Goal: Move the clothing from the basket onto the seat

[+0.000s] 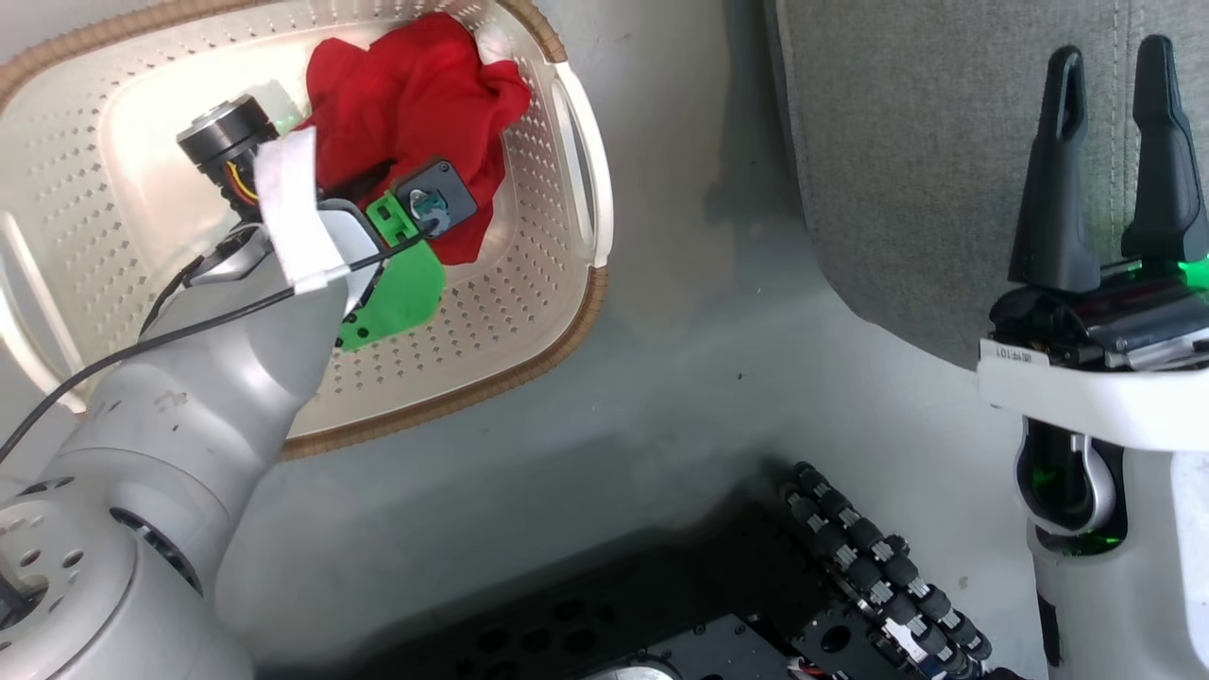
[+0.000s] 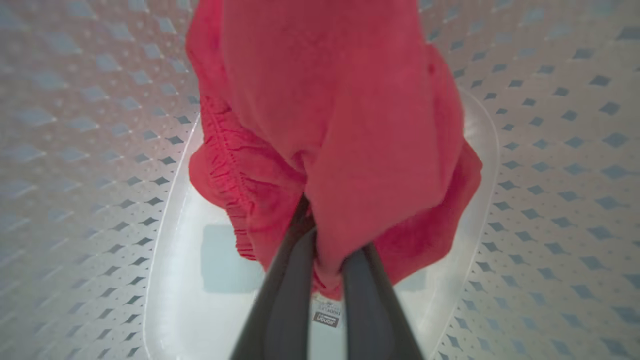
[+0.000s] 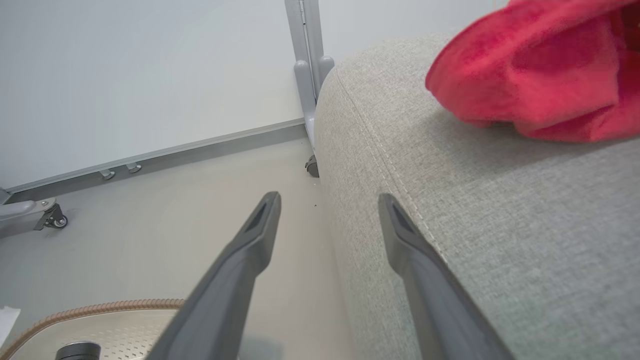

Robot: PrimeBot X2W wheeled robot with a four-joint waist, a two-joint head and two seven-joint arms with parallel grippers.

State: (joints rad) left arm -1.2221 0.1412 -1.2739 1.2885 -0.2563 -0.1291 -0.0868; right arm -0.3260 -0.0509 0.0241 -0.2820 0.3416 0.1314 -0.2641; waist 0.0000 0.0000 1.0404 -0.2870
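Left end effector (image 2: 327, 247): pinched on red garment (image 2: 340, 125) in basket (image 2: 550, 150).
Right end effector (image 3: 330, 200): wide, empty, at seat (image 3: 500, 225) edge.
Second garment (image 3: 540, 75): on seat.

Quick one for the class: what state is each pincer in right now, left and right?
Left pincer: shut on the red garment, inside the basket.
Right pincer: open, holding nothing.
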